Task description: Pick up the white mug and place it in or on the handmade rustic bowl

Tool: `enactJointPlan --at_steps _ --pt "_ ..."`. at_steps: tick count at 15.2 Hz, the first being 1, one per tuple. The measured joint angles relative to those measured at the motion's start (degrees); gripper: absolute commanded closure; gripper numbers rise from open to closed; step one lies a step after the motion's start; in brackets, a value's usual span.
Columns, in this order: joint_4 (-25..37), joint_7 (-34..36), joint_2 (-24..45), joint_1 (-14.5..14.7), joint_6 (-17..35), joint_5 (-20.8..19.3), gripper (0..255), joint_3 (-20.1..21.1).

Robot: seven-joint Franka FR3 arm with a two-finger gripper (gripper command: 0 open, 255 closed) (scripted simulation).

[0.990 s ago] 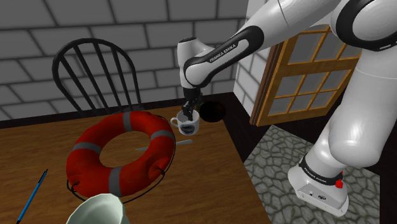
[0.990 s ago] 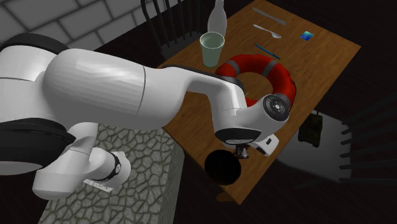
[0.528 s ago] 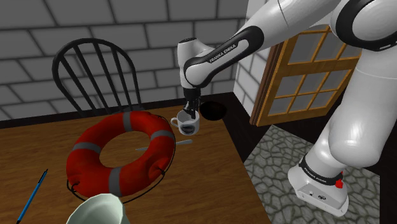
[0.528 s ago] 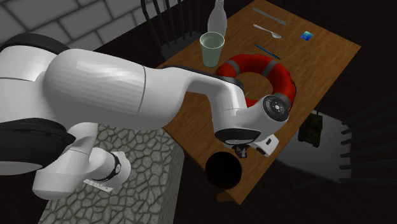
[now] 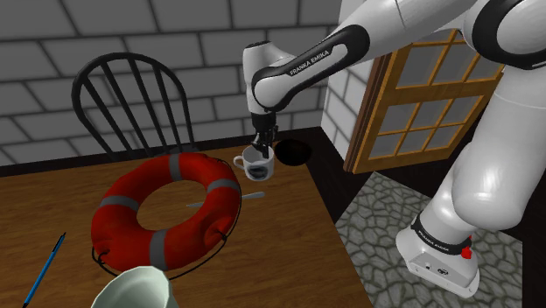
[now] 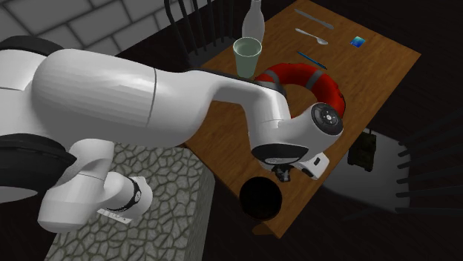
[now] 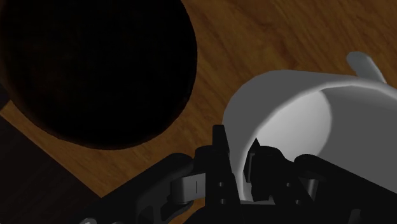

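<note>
Along the arm (image 5: 302, 68) holding the white mug (image 5: 257, 167) runs "FRANKA EMIKA".

Dim overall, flat render lighting. The arm (image 5: 490, 149) is brightest, softly shaded. The bowl (image 7: 89, 70) reads near-black, detail lost. Grey shade inside the mug (image 7: 305, 118); light possibly from above. Edges crisp.

"franka emika" on the arm (image 5: 303, 66)
</note>
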Motion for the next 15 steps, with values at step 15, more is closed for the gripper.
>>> enactJointPlan --at_steps 15 --pt "6.4 -0.1 -4.4 -0.2 -10.7 0.7 255 0.0"
